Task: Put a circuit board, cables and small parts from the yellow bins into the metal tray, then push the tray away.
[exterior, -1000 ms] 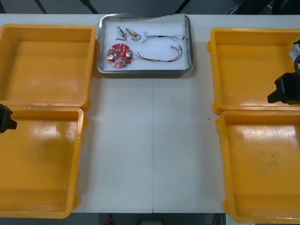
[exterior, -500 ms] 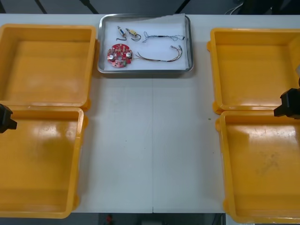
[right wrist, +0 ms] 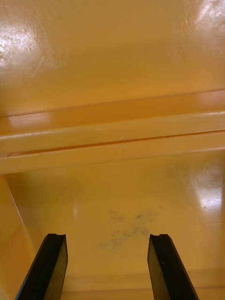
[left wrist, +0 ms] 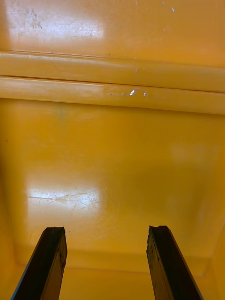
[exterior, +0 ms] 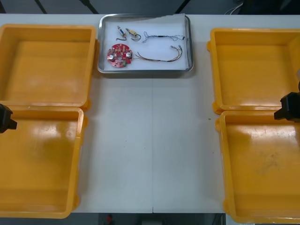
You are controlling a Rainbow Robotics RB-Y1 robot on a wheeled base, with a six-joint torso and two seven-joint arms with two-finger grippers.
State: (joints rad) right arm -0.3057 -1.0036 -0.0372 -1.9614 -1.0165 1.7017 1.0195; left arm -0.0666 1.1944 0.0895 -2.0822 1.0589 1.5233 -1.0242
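You have the metal tray [exterior: 145,71] at 12 o'clock on the desk [exterior: 150,140], with the red circuit board [exterior: 119,55], cables [exterior: 164,36] and small metal parts [exterior: 133,33] inside it. The left end effector [left wrist: 107,229] hangs at 9 o'clock and the right end effector [right wrist: 107,236] at 3 o'clock, over the yellow bins [exterior: 47,65]. Both have their fingers wide apart and hold nothing.

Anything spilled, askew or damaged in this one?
Nothing spilled: the circuit board, cables and small metal parts all lie inside the metal tray. Only oddity: dark scuff marks on the floor of the right near yellow bin, below the open right gripper.
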